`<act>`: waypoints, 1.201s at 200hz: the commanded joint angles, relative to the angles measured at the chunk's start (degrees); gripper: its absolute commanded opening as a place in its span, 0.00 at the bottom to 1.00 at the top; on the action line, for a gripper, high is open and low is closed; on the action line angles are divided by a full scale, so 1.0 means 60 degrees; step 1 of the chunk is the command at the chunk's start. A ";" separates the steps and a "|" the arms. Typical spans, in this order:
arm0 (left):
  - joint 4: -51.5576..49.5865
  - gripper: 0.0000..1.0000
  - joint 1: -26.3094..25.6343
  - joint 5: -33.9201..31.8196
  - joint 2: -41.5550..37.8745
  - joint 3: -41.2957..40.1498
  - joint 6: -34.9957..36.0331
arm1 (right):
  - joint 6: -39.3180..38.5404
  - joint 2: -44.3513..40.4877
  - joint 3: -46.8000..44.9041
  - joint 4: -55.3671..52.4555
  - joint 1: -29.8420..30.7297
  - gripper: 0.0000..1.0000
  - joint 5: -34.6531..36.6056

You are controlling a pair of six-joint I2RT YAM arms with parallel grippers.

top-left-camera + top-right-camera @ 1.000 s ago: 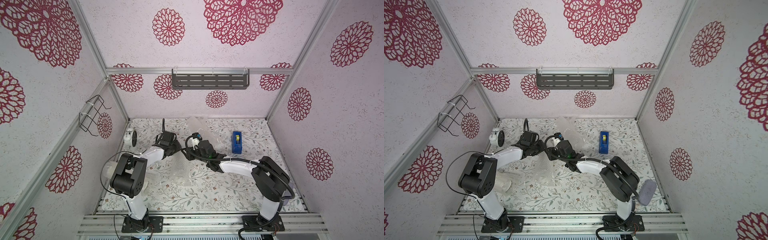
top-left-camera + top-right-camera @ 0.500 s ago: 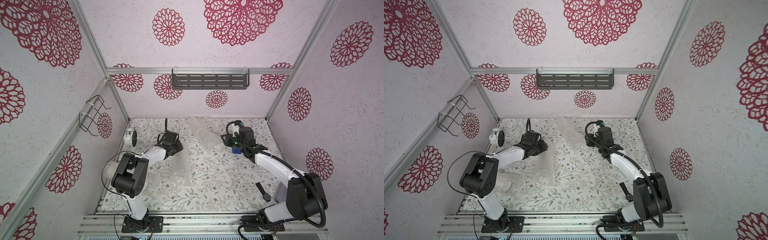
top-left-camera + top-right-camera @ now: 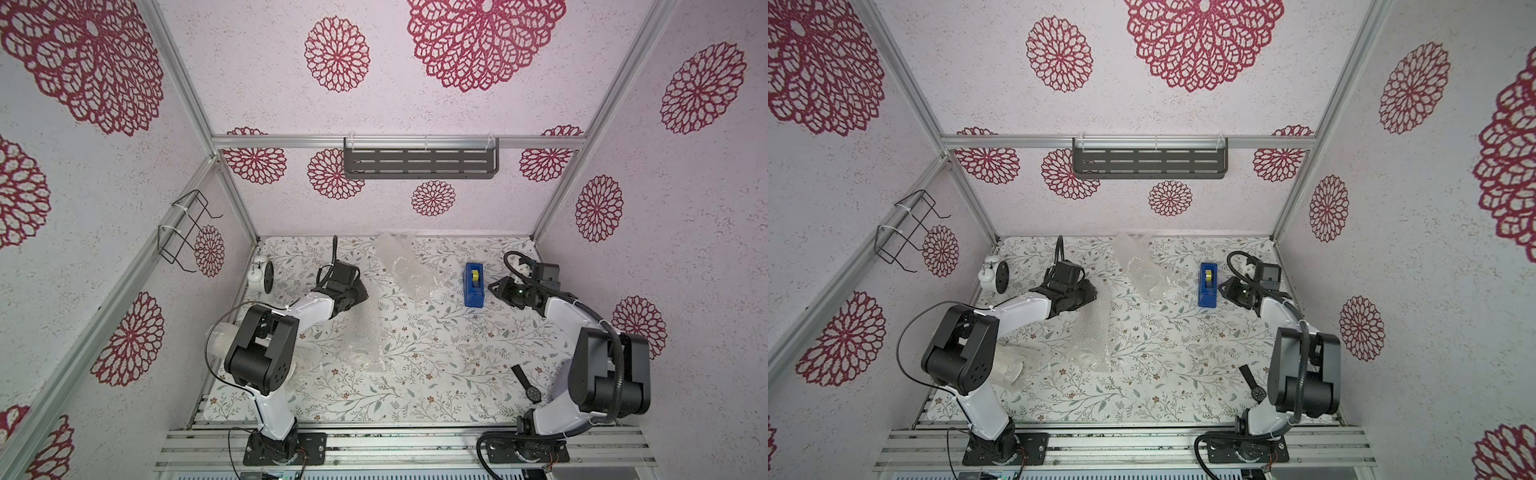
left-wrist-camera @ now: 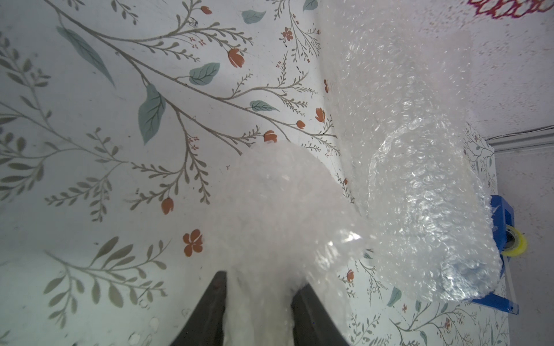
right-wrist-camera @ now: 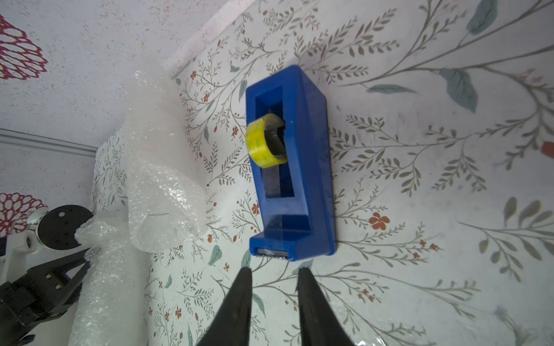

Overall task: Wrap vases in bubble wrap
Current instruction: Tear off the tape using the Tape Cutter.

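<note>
- Right gripper [image 5: 274, 269], lower centre: part open, empty; tape dispenser [image 5: 311, 167] just beyond tips, long axis in line.
- Left gripper [image 4: 260, 280]: clamped on bunched bubble wrap [image 4: 269, 209].

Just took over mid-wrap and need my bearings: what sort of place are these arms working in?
Probably a staged robot test booth dressed as a home, not a real room: an aluminium frame holding wallpapered panels, a floral-covered table, and a slotted metal mounting rail along its front edge.

pale walls [image 3: 270, 83] with crimson flower medallions, grey slotted shelf [image 3: 419, 164], black wire rack [image 3: 187, 232], leaf-patterned tabletop [image 3: 436, 353]
</note>
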 commanded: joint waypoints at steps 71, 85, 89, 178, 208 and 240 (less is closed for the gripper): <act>-0.1584 0.36 -0.0231 0.0036 0.0631 -0.0394 0.0148 | -0.0501 0.1975 0.1286 0.0394 -0.0154 0.26 -0.2454; -0.1547 0.36 -0.0230 0.0044 0.0647 -0.0421 0.0122 | -0.0606 0.2196 0.1471 0.0257 -0.0154 0.26 -0.2432; -0.1554 0.35 -0.0226 0.0050 0.0642 -0.0431 0.0118 | -0.0630 0.2245 0.1491 0.0242 -0.0153 0.26 -0.2431; -0.1570 0.35 -0.0277 -0.0024 0.0720 -0.0385 0.0071 | -0.0692 0.2995 0.1930 0.0300 -0.0039 0.21 -0.3072; -0.1633 0.35 -0.0270 -0.0006 0.0757 -0.0368 0.0067 | -0.0736 0.3283 0.2105 0.0176 -0.0016 0.21 -0.3218; -0.1679 0.35 -0.0270 -0.0078 0.0767 -0.0368 0.0060 | -0.0737 0.3362 0.2125 0.0205 0.0043 0.18 -0.3398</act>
